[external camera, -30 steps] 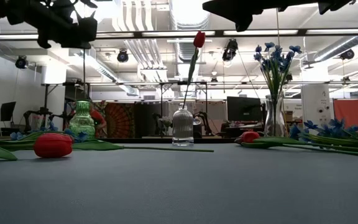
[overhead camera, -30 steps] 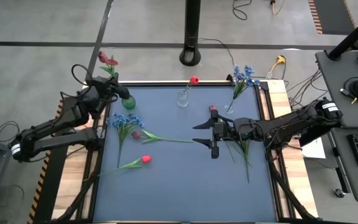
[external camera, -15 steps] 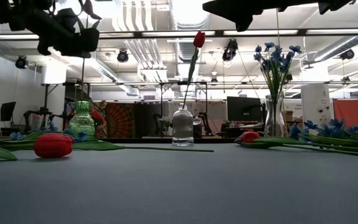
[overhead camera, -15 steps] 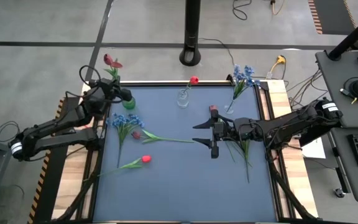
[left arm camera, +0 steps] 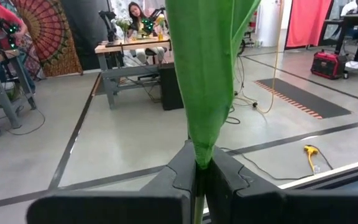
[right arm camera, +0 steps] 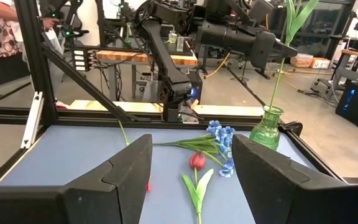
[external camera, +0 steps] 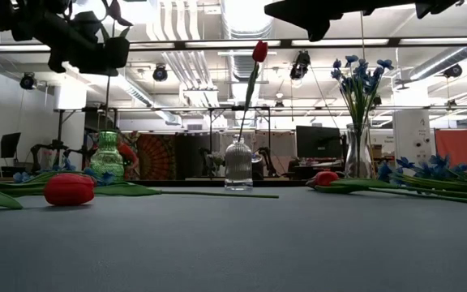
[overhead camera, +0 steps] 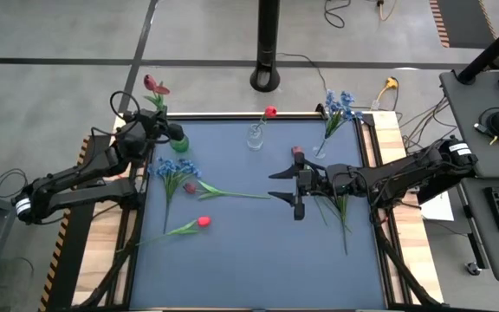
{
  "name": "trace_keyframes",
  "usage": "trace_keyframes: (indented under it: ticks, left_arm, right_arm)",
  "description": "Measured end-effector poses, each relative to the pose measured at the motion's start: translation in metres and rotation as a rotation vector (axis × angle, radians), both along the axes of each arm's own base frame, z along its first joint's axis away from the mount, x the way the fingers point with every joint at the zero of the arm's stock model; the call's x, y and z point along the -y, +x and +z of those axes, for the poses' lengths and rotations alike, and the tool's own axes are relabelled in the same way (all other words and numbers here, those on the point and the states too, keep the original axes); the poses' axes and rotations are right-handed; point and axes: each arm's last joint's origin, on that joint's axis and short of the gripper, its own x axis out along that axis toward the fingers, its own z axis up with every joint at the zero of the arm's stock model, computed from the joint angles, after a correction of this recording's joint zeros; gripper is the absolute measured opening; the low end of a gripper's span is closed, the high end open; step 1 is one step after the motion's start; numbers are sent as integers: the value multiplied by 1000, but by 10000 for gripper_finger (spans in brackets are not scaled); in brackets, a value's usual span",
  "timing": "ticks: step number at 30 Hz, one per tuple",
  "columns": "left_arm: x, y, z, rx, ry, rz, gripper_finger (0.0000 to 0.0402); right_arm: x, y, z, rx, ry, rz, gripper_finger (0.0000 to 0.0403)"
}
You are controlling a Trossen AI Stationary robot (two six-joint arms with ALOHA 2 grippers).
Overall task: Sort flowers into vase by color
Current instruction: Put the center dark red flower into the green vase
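Observation:
My left gripper [overhead camera: 152, 128] is at the table's far left corner, above the green vase [overhead camera: 178, 141], shut on a maroon flower [overhead camera: 152, 85]. Its stem [right arm camera: 277, 74] runs down to the green vase's mouth [right arm camera: 271, 108]. My right gripper [overhead camera: 284, 186] hovers open above the table's middle, touching nothing. A red tulip [overhead camera: 271, 112] stands in a clear vase [overhead camera: 255, 136]. Blue blossoms [overhead camera: 340, 104] stand in another clear vase [overhead camera: 319, 149]. A blue bunch [overhead camera: 176, 169], a maroon bloom [overhead camera: 190, 186] and a red tulip [overhead camera: 204, 222] lie flat on the blue mat. My left gripper pinches the maroon flower between its two fingers at the stem where a green leaf [left arm camera: 199, 163] starts. The fingers lie across the stem. The flower stands nearly upright, bloom above the fingers. Its lower stem [external camera: 108, 97] hangs down to the green vase [external camera: 106, 154].
More green stems with blue blossoms [overhead camera: 340, 208] lie under my right arm near the table's right side. A black pole base [overhead camera: 267, 80] stands on the floor beyond the far edge. The mat's near part [overhead camera: 258, 269] is bare. People and benches show in the room behind.
My left gripper has moved down slightly and tipped the maroon flower more upright. The stem has come down over the green vase. Over the last half second it has kept still.

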Motion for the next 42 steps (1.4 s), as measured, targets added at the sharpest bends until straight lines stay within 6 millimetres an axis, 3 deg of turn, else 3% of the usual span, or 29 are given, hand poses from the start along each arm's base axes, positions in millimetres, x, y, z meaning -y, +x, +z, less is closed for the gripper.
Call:
trace_keyframes:
  ticks: [8, 17, 25, 32, 42]
  left_arm:
    - [0, 0, -3, 37, -36, 0, 71]
    - [2, -1, -9, 26, -117, -31, 177]
    - [7, -6, 8, -47, -189, -55, 259]
    - [15, -16, 33, -101, -294, -96, 288]
    - [29, -31, 66, -76, -445, -220, 293]
  right_arm:
    - [0, 0, 0, 0, 0, 0, 215]
    - [0, 0, 0, 0, 0, 0, 215]
    - [0, 0, 0, -1, 2, -3, 215]
    - [0, 0, 0, -1, 2, -4, 215]
    - [0, 0, 0, 0, 2, -4, 215]
